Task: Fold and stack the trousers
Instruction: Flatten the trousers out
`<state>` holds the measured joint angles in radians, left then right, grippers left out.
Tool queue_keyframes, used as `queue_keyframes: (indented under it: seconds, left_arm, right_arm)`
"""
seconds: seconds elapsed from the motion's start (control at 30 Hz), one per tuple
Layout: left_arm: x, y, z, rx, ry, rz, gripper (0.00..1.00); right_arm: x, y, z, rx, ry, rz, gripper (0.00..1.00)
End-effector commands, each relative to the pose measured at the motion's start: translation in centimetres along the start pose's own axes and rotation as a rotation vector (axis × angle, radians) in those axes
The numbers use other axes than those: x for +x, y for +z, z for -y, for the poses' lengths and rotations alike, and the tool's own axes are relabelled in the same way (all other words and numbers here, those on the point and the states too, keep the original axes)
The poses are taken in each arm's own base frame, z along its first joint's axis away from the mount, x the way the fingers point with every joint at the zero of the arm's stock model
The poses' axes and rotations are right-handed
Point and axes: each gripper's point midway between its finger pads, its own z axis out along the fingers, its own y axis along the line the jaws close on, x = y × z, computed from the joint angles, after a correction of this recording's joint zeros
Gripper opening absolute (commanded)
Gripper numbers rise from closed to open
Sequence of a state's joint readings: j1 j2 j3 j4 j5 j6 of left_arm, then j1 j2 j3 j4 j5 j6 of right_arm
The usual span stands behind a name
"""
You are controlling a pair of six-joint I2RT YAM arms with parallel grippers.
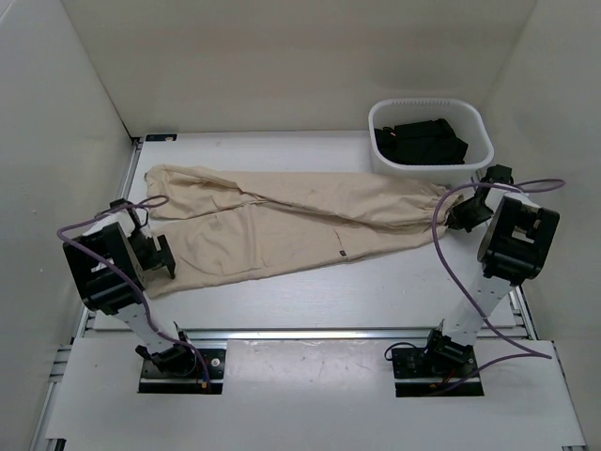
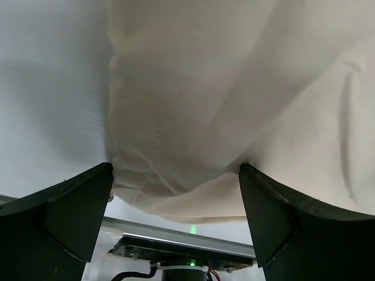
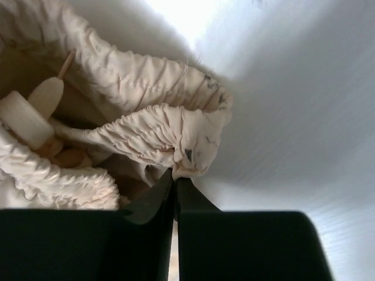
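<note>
The light beige trousers (image 1: pixel 282 221) lie spread lengthwise across the table, leg ends at the left and gathered elastic waistband at the right. A small dark label (image 1: pixel 342 253) sits on their near edge. My left gripper (image 1: pixel 161 256) is at the near-left leg end. In the left wrist view it (image 2: pixel 176 193) is open, with the cloth's hemmed edge (image 2: pixel 176 117) lying between the spread jaws. My right gripper (image 1: pixel 457 218) is at the waistband end. In the right wrist view it (image 3: pixel 176 178) is shut on a pinch of the ruffled waistband (image 3: pixel 146 126).
A white basket (image 1: pixel 474 122) holding dark folded items (image 1: pixel 420 141) stands at the back right, just beyond the right gripper. White walls close in the table on three sides. A metal rail (image 1: pixel 310 332) runs along the near edge.
</note>
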<state>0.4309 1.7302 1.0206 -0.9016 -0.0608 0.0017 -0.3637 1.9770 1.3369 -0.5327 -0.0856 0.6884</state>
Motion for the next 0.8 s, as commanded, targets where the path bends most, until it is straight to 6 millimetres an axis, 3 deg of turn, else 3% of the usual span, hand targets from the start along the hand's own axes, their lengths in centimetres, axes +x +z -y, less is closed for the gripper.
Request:
queue_keyframes:
  seconds: [0.0,0.03,0.07,0.1,0.13,0.17,0.23,0.27,0.37,0.4,0.5,0.53,0.57,0.63,0.73,0.77]
  left_arm:
    - [-0.2,1.6,1.2,0.067,-0.005,0.017,1.00]
    - [0.1,2.3,0.9,0.058,-0.014,-0.003,1.00]
    - [0.4,2.8,0.9,0.058,-0.014,-0.015,0.88]
    - [0.6,3.1,0.5,0.058,-0.032,-0.026,0.39]
    - [0.4,3.2,-0.3,0.058,-0.064,-0.029,0.14]
    - [-0.1,3.0,-0.9,0.058,-0.084,-0.015,0.14]
    - [-0.7,1.9,-2.6,0.029,-0.130,0.011,0.14]
    - [-1.5,1.0,-4.8,-0.018,-0.181,0.042,0.14]
    - [-2.2,-1.4,-8.5,-0.094,-0.267,0.099,0.14]
    - [-2.5,-2.0,-10.6,-0.139,-0.316,0.116,0.14]
    - [-1.2,-2.8,-13.1,-0.212,-0.372,0.106,0.14]
    - [-1.0,-2.5,-13.0,-0.211,-0.371,0.097,0.14]
    - [-0.7,-2.6,-12.9,-0.211,-0.371,0.097,0.14]
    - [0.6,-1.7,-12.2,-0.195,-0.364,0.058,0.14]
    - [2.2,-0.7,-11.8,-0.187,-0.367,0.013,0.30]
    - [2.0,-0.7,-11.9,-0.189,-0.368,0.022,0.39]
  right_arm:
    - [2.6,-0.7,1.5,0.051,0.028,-0.038,0.02]
    - [2.8,-1.5,1.8,0.060,0.027,-0.025,0.00]
    - [4.1,-1.6,3.2,0.094,0.031,-0.045,0.00]
    - [4.1,-2.8,3.3,0.087,0.027,-0.014,0.00]
    - [4.8,-3.4,3.8,0.094,0.028,-0.021,0.00]
    - [6.3,-3.8,5.5,0.137,0.032,-0.041,0.00]
    - [7.0,-6.4,5.8,0.122,0.037,-0.001,0.00]
    - [8.0,-7.4,7.0,0.146,0.044,-0.025,0.00]
    - [10.0,-10.8,8.6,0.163,0.041,-0.027,0.00]
    - [11.2,-12.4,9.7,0.175,0.055,-0.036,0.00]
    - [13.7,-14.0,12.4,0.195,0.136,-0.037,0.00]
    - [14.7,-14.4,13.6,0.231,0.162,-0.046,0.00]
    - [15.6,-14.2,15.4,0.289,0.192,-0.040,0.08]
    - [16.6,-14.5,16.5,0.314,0.200,-0.025,0.14]
    - [17.5,-14.1,17.1,0.325,0.227,-0.034,0.27]
    - [17.3,-14.2,17.8,0.360,0.241,-0.016,0.44]
